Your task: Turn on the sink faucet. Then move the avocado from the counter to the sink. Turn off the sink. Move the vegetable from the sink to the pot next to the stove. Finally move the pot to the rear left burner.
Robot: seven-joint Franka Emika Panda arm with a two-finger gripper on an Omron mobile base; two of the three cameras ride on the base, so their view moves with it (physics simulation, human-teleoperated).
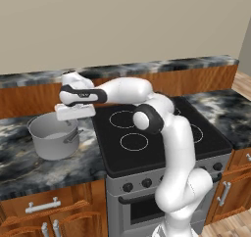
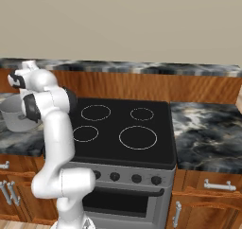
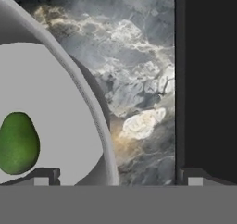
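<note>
hand view, avocado [image 3: 17, 143] inside pot [image 3: 92, 112], stove [image 3: 208, 79] beside

pot rim: the grey pot [image 1: 51, 134] stands on the marble counter [image 1: 19, 157] just left of the stove [image 1: 157, 138]; its wall rises directly below the hand.
pot inside: open from above, the floor bare apart from the avocado [image 3: 17, 143] lying at one side.
gripper [image 3: 118, 174]: fingers spread wide, one tip over the pot's inside, the other near the stove edge, the rim between them.
gap: a strip of bare counter lies between pot and stove.
stove top: flat and open, all four burners bare.
behind: a wooden backsplash [image 1: 29, 99] and ledge close off the rear.
</note>
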